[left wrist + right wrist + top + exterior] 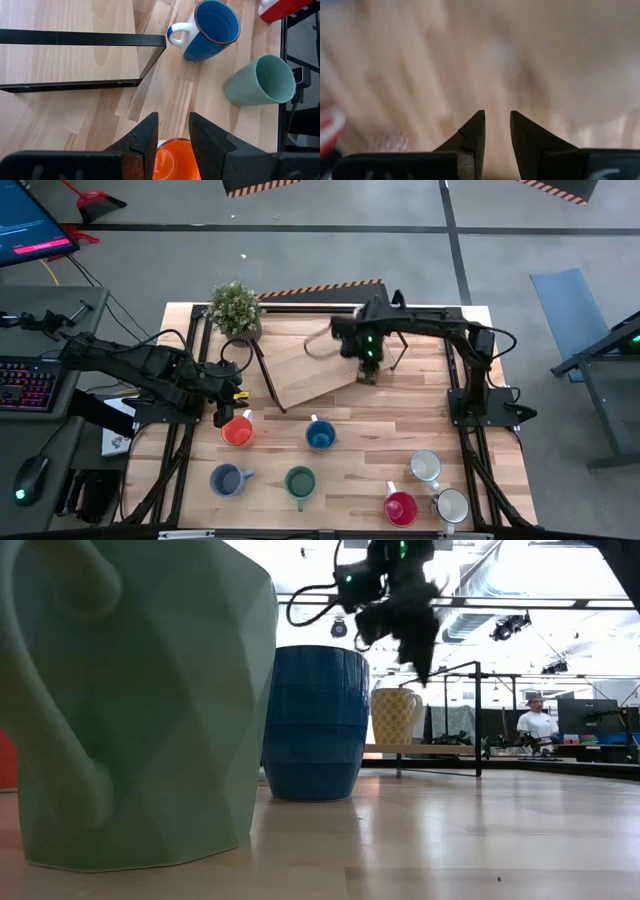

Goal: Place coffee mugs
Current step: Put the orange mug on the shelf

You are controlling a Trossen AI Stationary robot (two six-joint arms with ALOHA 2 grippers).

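Note:
Seven mugs stand on the table's near half. They are orange, bright blue, grey-blue, green, red and two white. The cream mug stands on the raised wooden board; from above, the right arm hides it. My left gripper hangs right over the orange mug, its fingers a narrow gap apart. My right gripper hovers above the board, pointing down, narrowly open and holding nothing. My left gripper comes at the orange mug from above and from the table's left. The mug's rim shows in the gap between the fingers. The mug stands upright on the table. The fingers do not touch it.
A potted green plant stands at the table's far left corner beside the board. The board's black metal legs reach down to the tabletop. Bare wood lies between the mug rows. A person stands in the room far behind.

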